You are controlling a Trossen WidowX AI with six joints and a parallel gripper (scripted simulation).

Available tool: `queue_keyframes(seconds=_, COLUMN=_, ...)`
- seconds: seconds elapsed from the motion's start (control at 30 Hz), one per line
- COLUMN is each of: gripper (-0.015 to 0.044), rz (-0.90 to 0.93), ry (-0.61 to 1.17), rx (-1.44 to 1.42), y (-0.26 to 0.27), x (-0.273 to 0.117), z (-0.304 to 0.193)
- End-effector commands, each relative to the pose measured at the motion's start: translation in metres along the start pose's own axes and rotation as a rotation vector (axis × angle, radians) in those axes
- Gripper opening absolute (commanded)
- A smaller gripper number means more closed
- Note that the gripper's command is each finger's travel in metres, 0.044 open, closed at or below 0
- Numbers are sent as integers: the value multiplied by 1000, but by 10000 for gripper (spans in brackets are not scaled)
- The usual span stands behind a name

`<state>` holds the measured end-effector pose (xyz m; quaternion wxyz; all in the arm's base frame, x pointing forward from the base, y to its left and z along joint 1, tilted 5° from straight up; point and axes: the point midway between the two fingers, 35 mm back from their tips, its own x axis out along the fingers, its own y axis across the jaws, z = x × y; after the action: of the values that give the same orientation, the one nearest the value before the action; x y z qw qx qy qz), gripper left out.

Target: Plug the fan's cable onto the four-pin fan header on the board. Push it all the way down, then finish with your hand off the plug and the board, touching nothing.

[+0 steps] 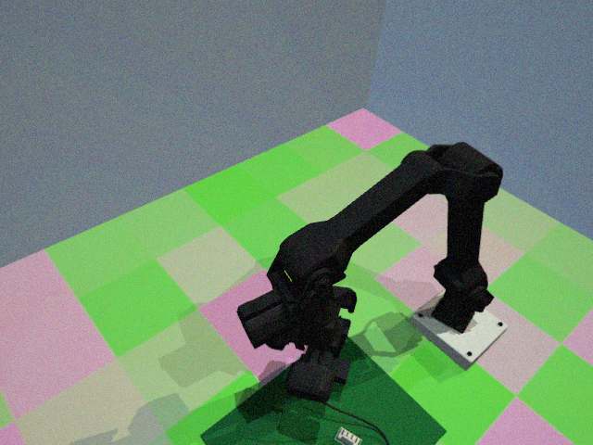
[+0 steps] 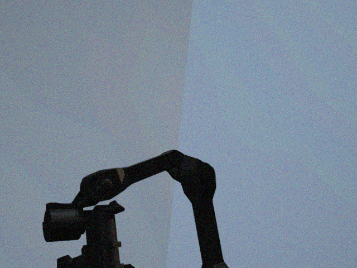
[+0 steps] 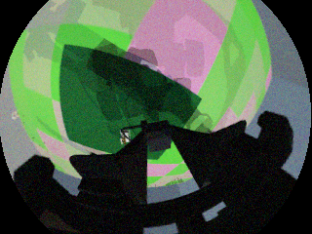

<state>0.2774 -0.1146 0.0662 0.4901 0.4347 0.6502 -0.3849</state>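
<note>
Walls, one grey (image 1: 191, 95) (image 2: 86, 86) and one blue (image 1: 478, 71) (image 2: 274, 86), meet at a corner behind the work area. Checkered surface (image 1: 230, 194) (image 3: 171, 24) in green, pink and beige carries everything, with shadows across it. Black arm (image 1: 383, 206) (image 2: 149, 168) arches over it, its forward end reaching down over the board. Dark green board (image 1: 392, 397) (image 3: 78, 97) lies flat and is partly hidden by the arm and its shadows. White base plate (image 1: 472, 347) bears the arm's foot, well apart from the board; dark spots mark its visible corners.

Gripper (image 1: 313, 390) (image 3: 158, 131) stands above the board, fingers partly open and closed upon a small dark block, taken to be the plug (image 3: 158, 141). Gripper body blocks sight of the plug from the top; the exterior view cuts off the work area. Black cable (image 1: 354, 415) runs from beneath the gripper and curves past the header. White four-pin header (image 1: 349, 436) (image 3: 125, 136) sits on the board, near the plug but to one side; plug not seated.
</note>
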Motion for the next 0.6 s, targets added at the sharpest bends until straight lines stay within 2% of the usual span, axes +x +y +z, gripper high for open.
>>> queue_keyframes(seconds=0.0, gripper=0, rz=13, ry=-7, rx=2, y=1, x=-18, z=-4)
queue_keyframes(seconds=0.27, gripper=0, rz=12, ry=-10, rx=-21, y=0, x=-29, z=-8)
queue_keyframes(seconds=0.57, gripper=0, rz=-2, ry=-57, rx=-324, y=0, x=-28, z=-12)
